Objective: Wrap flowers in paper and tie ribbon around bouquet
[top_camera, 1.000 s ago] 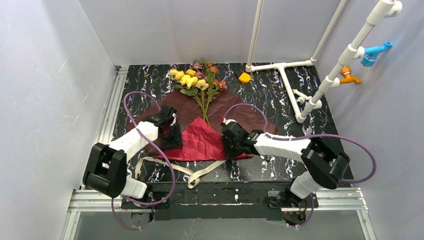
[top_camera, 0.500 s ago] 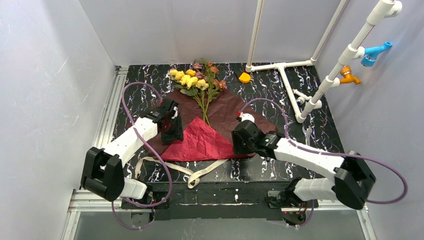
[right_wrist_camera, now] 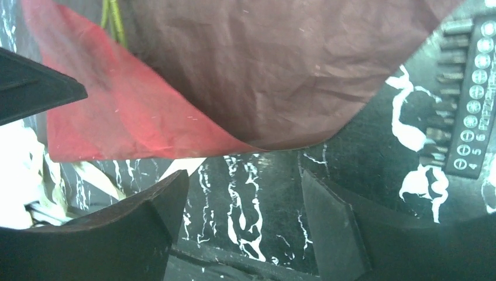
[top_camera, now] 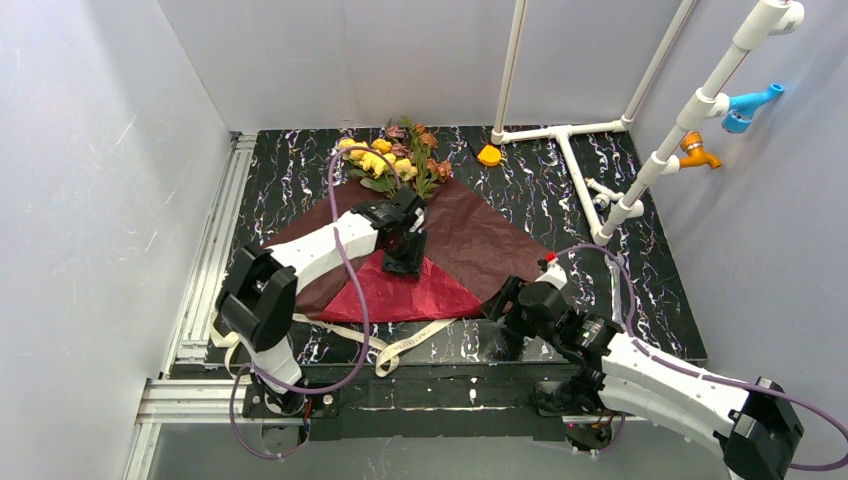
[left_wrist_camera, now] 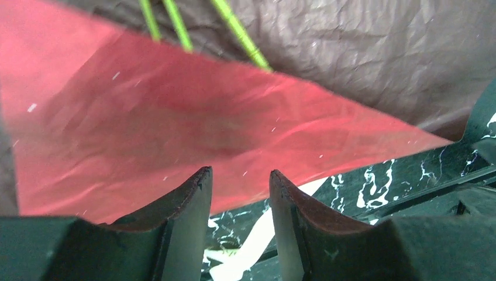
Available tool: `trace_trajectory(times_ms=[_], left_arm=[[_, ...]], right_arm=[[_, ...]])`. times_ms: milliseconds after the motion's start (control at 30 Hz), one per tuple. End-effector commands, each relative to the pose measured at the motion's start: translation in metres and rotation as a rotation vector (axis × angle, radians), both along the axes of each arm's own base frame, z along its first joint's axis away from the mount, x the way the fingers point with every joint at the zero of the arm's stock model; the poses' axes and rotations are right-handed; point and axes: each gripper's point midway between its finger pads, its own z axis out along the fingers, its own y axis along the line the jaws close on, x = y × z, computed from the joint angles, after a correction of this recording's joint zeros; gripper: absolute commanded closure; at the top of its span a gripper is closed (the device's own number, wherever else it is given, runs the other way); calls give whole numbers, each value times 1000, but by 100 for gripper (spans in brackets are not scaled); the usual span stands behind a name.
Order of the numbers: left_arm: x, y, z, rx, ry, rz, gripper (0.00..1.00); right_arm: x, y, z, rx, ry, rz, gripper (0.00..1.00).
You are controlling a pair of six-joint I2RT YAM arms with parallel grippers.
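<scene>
My left gripper (left_wrist_camera: 240,174) hangs part-spread, empty, over the red flap of the crinkled maroon paper sheet (top_camera: 470,235), my right gripper (right_wrist_camera: 244,184) gapes wide by its near edge, yellow-pink artificial flowers (top_camera: 392,160) lying at its far corner.

- Beyond the left gripper (left_wrist_camera: 240,172), the stems of the flowers (left_wrist_camera: 240,32) are cut off at the frame edge and vanish under the red fold of the paper (left_wrist_camera: 175,129)
- Between its tips the ribbon (left_wrist_camera: 251,237) is only a blur
- Right of the right gripper (right_wrist_camera: 244,178) a bit rack (right_wrist_camera: 468,88) is cut off
</scene>
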Motion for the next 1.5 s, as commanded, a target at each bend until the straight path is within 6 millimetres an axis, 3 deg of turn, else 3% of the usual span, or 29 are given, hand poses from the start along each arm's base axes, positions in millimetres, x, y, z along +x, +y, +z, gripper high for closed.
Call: trace_trajectory(times_ms=[0,100,433,667,933,1200,1467], left_arm=[[9,-28,8,-44,-2,-47,61],[13,-34,1,-42,11,-60,62],[14,-64,-23,-100,66,-164,62],[11,-79,-34,-117,103,-213,62],[11,-80,-34,-120,104,-217,63],[9,-79,-35,-116,112,-217,63],[6,-77,-26,-124,103,-216,63]], right_arm=[[11,4,-9,166,30,-161,24],[9,3,-24,201,60,-180,27],[8,-7,-49,251,101,-251,31],[16,-13,-52,250,87,-304,35],[17,-12,-59,201,98,-283,42],[18,-15,-62,190,74,-279,55],[23,-18,-61,134,37,-259,87]])
